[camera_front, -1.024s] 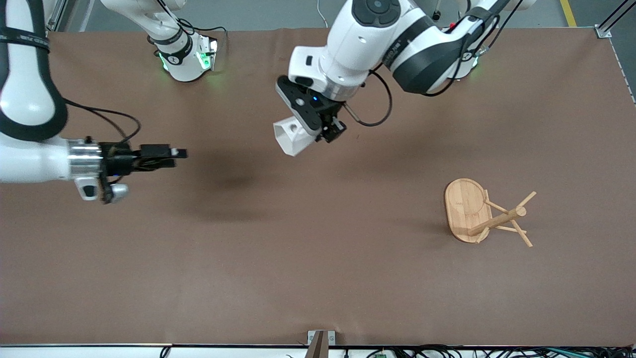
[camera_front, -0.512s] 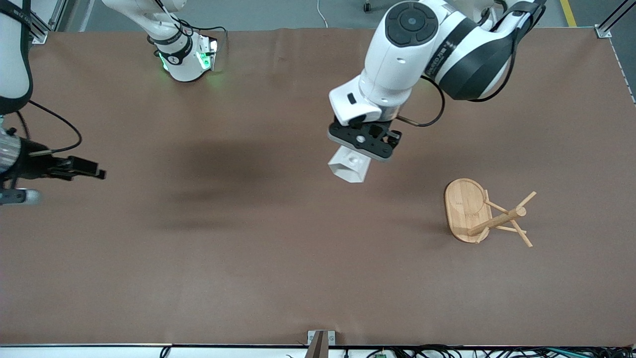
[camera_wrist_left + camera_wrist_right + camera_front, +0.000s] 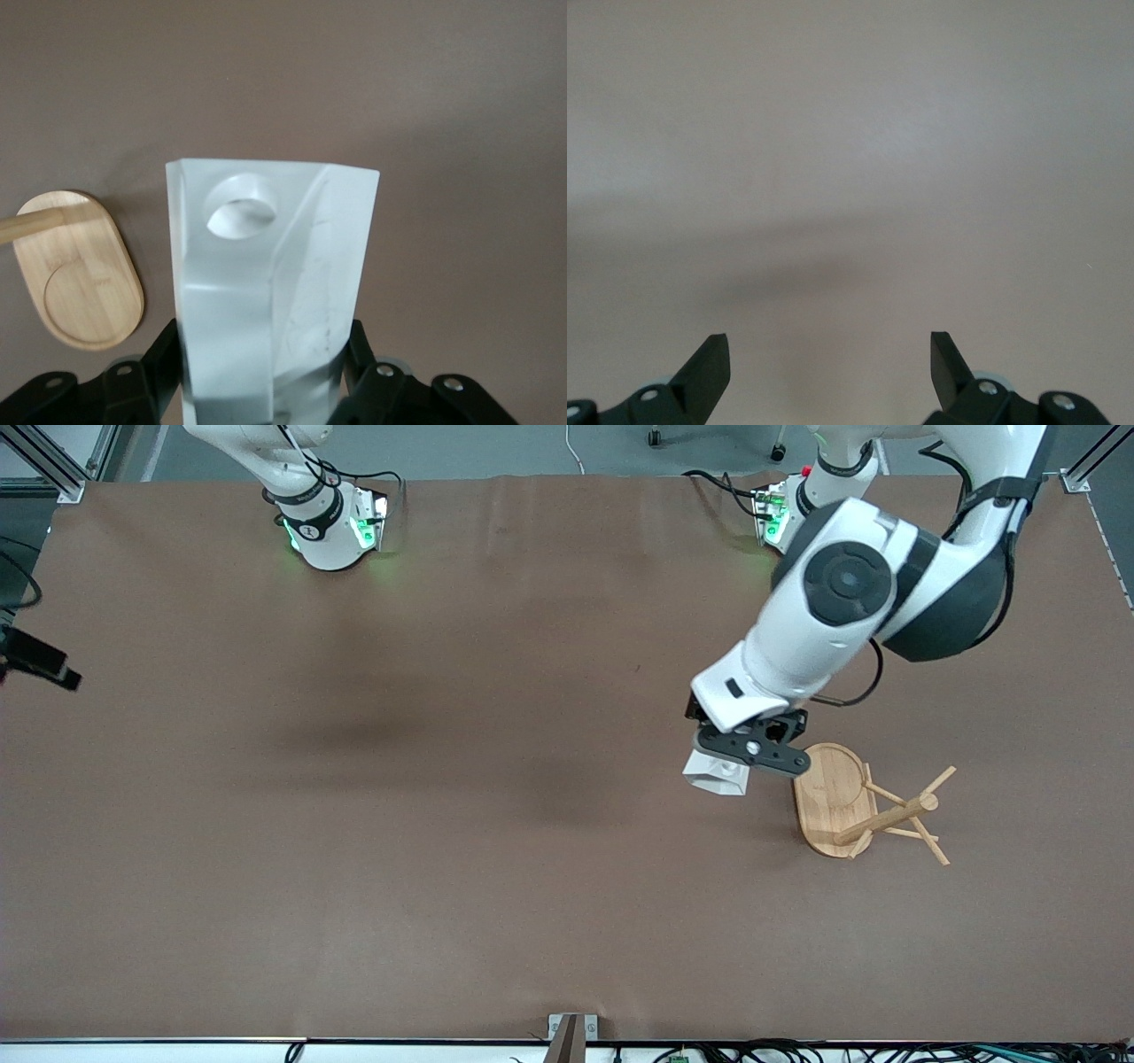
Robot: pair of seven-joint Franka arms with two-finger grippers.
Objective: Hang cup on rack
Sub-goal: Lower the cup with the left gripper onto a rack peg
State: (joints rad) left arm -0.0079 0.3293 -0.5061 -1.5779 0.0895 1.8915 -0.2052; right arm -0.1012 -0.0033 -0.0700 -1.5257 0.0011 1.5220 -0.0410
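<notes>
My left gripper [image 3: 740, 757] is shut on the white faceted cup [image 3: 716, 772] and holds it in the air, just beside the rack's oval base on the side toward the right arm. In the left wrist view the cup [image 3: 275, 292] fills the middle between the gripper [image 3: 266, 372] fingers, its round hole facing the camera. The bamboo rack [image 3: 864, 806] stands toward the left arm's end of the table, post and thin pegs up; its base also shows in the left wrist view [image 3: 80, 270]. My right gripper [image 3: 830, 354] is open and empty over bare table; in the front view only its tip [image 3: 40, 660] shows at the edge.
The brown table mat [image 3: 443, 824] covers the whole table. The arm bases stand along its top edge. A small metal bracket [image 3: 571, 1032] sits at the table's front edge.
My left gripper has carried the cup from over the table's middle toward the rack and lower. My right arm has pulled back toward its end of the table, nearly out of the front view.
</notes>
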